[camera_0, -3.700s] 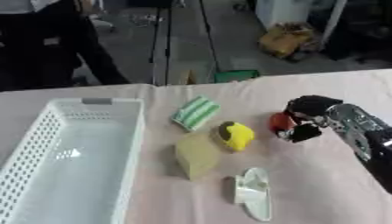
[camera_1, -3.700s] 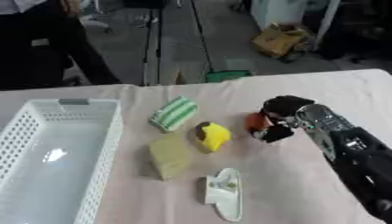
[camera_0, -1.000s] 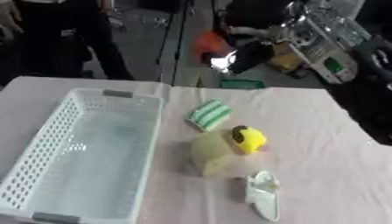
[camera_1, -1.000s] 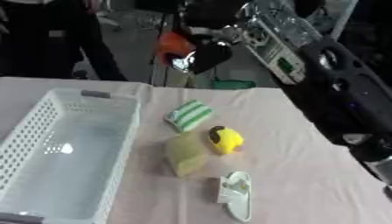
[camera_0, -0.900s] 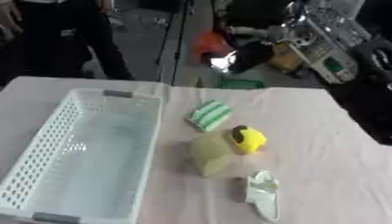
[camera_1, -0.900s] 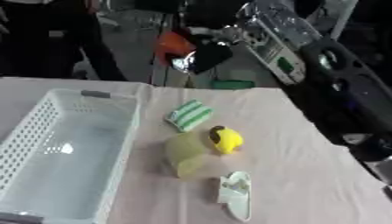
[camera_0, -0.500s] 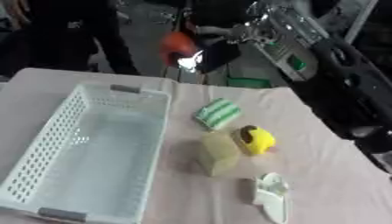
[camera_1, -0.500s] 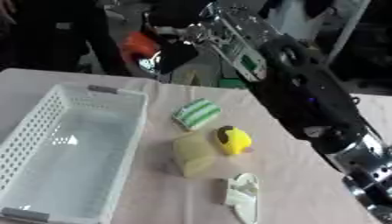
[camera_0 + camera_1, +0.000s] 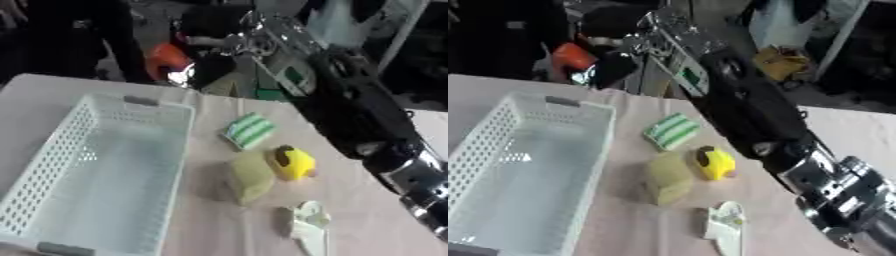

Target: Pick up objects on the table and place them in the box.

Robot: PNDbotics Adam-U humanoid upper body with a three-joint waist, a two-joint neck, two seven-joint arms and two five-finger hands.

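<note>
White perforated basket (image 9: 131, 165). Green-and-white striped block (image 9: 249, 131). Yellow toy (image 9: 293, 162) with a dark patch. Pale olive sponge (image 9: 249, 176). White flat piece (image 9: 306, 225). Pinkish-beige tablecloth (image 9: 367, 200). Black right hand (image 9: 206, 65) around an orange-red object (image 9: 164, 57).

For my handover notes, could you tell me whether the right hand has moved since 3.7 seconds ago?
Yes: the right hand rose from beside the yellow toy and swung left, toward the basket's far end.

Your right hand (image 9: 206, 60) blurs around an orange object (image 9: 164, 58); its fingers can't be made out. The white basket (image 9: 52, 150) is cut off at the near edge.
</note>
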